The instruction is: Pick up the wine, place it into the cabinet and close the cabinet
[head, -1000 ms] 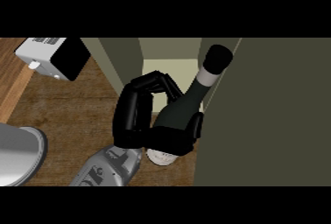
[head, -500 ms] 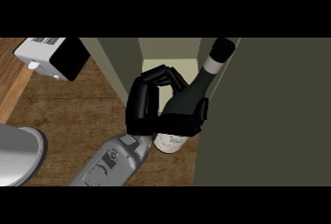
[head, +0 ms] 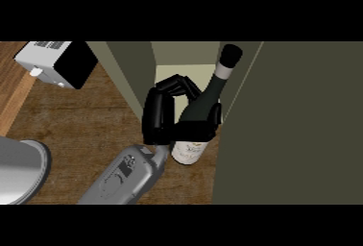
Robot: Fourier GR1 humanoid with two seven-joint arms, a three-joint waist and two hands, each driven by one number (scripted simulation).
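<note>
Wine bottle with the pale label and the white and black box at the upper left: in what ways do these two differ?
The dark wine bottle is slim with a narrow neck; the white and black box is blocky. The black hand curls round the bottle; no hand touches the box. The bottle is at the olive cabinet's opening; the box is left of the cabinet. Both show dark and pale parts.

A white-and-black appliance (head: 55, 63) and a grey round object (head: 18, 170) sit on the wooden counter (head: 78, 120).
</note>
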